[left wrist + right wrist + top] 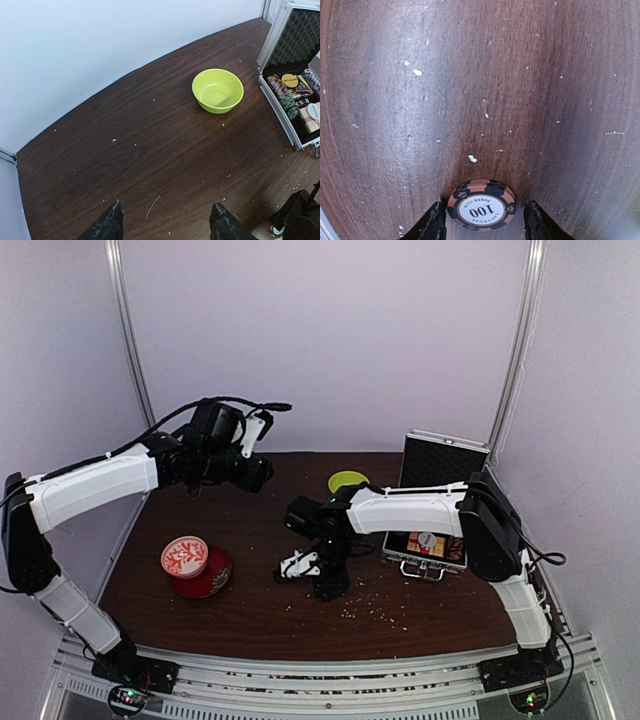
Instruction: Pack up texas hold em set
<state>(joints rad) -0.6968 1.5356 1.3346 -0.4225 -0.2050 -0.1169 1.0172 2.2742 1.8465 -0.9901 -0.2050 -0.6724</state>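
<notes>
The silver case (pixel 432 562) lies open at the right, its lid (pixel 444 462) standing up. In the left wrist view the case (pixel 278 118) shows chip rows (pixel 282 95) and round buttons (pixel 289 80). An orange-and-black "100" chip (pixel 481 205) lies on the table. My right gripper (pixel 482 225) is open, pointing down, with a finger on each side of the chip; the left finger is close against it and the right one stands off. It is left of the case (pixel 328 590). My left gripper (pixel 167 226) is open and empty, held high at the back left (pixel 252 475). Cards and dice are not clear.
A lime-green bowl (pixel 347 481) (pixel 217 90) stands behind the right arm. A red tin with a red-and-white patterned lid (pixel 190 562) sits front left. Pale crumbs (pixel 372 612) are scattered on the dark wooden table. White walls close the back and sides.
</notes>
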